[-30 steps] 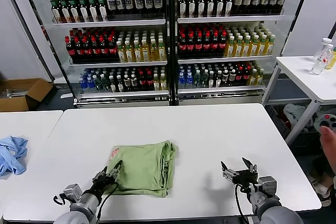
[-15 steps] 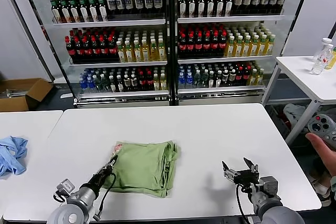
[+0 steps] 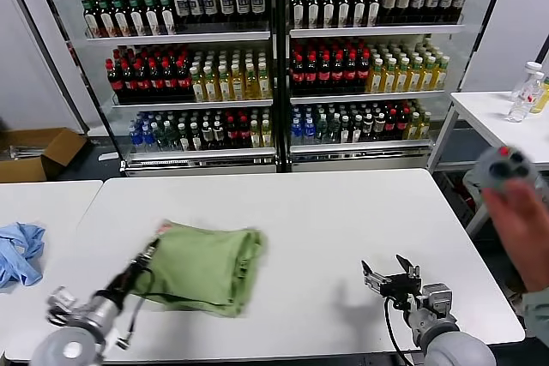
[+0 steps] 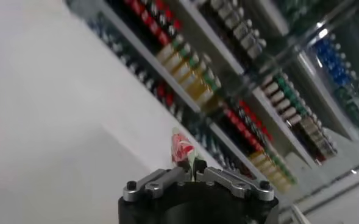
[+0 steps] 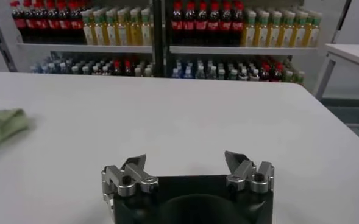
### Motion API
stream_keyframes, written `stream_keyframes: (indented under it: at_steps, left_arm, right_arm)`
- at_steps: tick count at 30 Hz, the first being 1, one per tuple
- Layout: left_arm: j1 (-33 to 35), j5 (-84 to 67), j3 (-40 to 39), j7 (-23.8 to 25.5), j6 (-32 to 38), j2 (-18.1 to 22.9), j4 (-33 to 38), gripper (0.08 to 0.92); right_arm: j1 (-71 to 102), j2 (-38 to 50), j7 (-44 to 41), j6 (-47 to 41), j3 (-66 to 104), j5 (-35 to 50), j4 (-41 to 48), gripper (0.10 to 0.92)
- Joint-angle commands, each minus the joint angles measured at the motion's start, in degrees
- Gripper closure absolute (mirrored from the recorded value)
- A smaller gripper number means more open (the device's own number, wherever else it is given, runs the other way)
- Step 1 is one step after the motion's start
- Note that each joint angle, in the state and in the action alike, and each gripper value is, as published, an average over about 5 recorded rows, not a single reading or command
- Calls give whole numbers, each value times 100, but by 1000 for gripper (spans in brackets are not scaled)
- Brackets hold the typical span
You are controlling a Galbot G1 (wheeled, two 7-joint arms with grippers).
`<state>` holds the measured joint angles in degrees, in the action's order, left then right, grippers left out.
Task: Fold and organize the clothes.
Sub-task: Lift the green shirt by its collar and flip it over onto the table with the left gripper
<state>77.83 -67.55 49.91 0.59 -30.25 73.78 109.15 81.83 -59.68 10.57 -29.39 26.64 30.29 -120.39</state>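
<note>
Two claws appear in the head view. The left claw (image 3: 147,252) is clenched on the far-left corner of the folded green shirt (image 3: 202,265), which lies on the white worktop (image 3: 343,220), left of centre. The right claw (image 3: 388,276) hovers released over the worktop's near-right area, well apart from the shirt.

The left wrist view alone shows the grip up close: the fingers meet on a small fold of fabric (image 4: 185,157) with a red-and-white print. The right wrist view shows both of its fingers (image 5: 133,165) spread wide with bare worktop between them, and the shirt (image 5: 1,125) far off to one side.

The glass-fronted coolers (image 3: 274,57) behind the worktop hold rows of bottled drinks on every shelf. A blue cloth (image 3: 19,250) lies on the neighbouring table at far left. A person's hand (image 3: 523,229) holding a grey controller (image 3: 502,165) shows at the right edge.
</note>
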Motion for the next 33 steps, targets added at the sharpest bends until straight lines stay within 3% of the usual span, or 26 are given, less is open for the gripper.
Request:
stream_keyframes:
  at_steps: [1,5,13,17,22,27,33]
  left_arm:
    - [-273,505,1961,173,-168,-1213,328,905]
    - [-192,860,1335,16,-107,-1088,909,905]
    - [-557,2214,-1452,-602,78,351,1322,905]
    - [-1064,2274,-2623,-995,67,1002,1069,905]
    - [-1537,2406,-3631,-1343,125,1893,139,905]
    - [-1872,2777,-4238,-1387,335,2082,-731,905]
    - [-2134,3420,-4543,-1164,757,2075,-1182,894]
  right_arm:
    - [-108,-3,-11,24,-60,28,18,203]
    - [-66,11,-25,55,-24,49,-26,203]
    - [94,-27,-15,63,130,39,-284,203]
    - [181,-41,-1,45,258,7,-410,203]
    - [312,-10,-2,41,468,8,-538,203]
    - [266,73,-4,30,572,38,-585,203]
    - [100,82,-10,30,528,70,-453,203]
